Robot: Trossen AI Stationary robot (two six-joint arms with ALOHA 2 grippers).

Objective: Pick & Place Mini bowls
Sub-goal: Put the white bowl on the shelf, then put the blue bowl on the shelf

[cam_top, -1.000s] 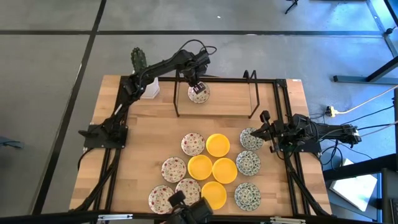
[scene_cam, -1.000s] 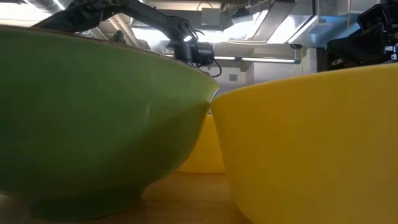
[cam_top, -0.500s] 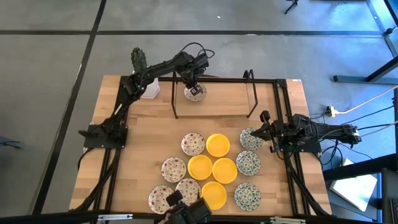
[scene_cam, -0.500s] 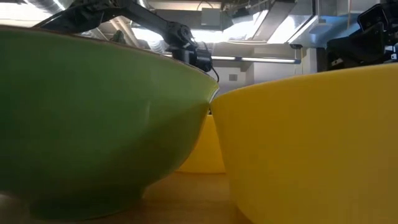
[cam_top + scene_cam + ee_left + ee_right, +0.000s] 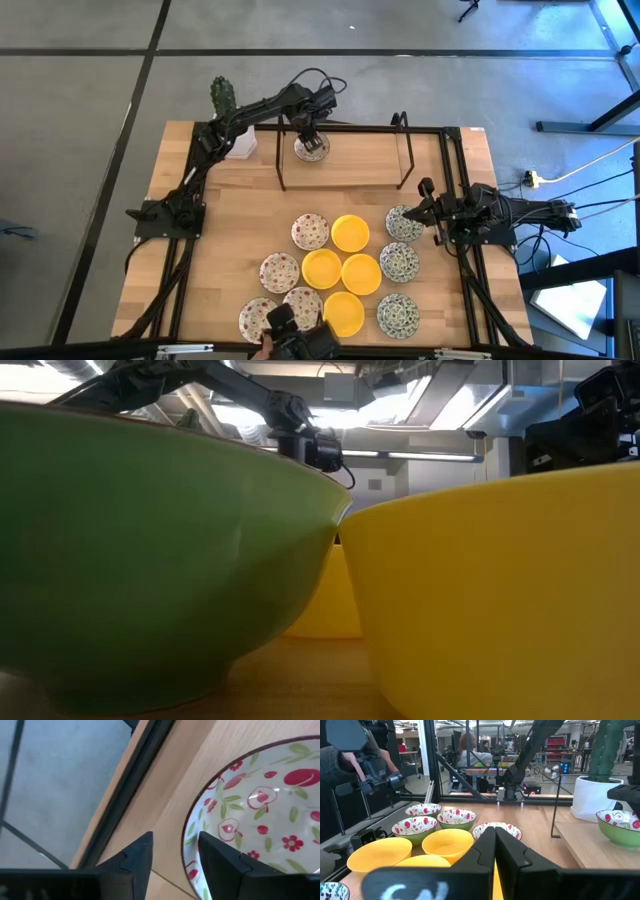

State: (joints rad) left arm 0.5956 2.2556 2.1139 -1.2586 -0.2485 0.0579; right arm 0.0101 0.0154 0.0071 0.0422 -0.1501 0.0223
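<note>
On the wooden worktop [image 5: 250, 205], the left claw [image 5: 312, 143] stands part open astride the rim of a red-floral mini bowl [image 5: 311, 149] directly beneath it, gripping nothing, so lifting straight up should avoid nudging the bowl.

**One bowl up on the rack, the rest grouped near the front**

The wire rack [image 5: 345, 150] is the landmark, standing at the far edge of the table [image 5: 230, 215]. One mini bowl [image 5: 311, 148] sits on the rack's left part, with the left gripper [image 5: 309, 133] right over it, one finger [image 5: 220, 862] inside the rim and the other outside. Left of the rack stands the cactus pot [image 5: 240, 140]. In front of the rack, towards the near edge, lies the cluster of mini bowls [image 5: 340, 270], packed side by side. The right gripper [image 5: 425, 205] waits front-right of the rack, just beside the cluster's right-hand bowls.
</note>
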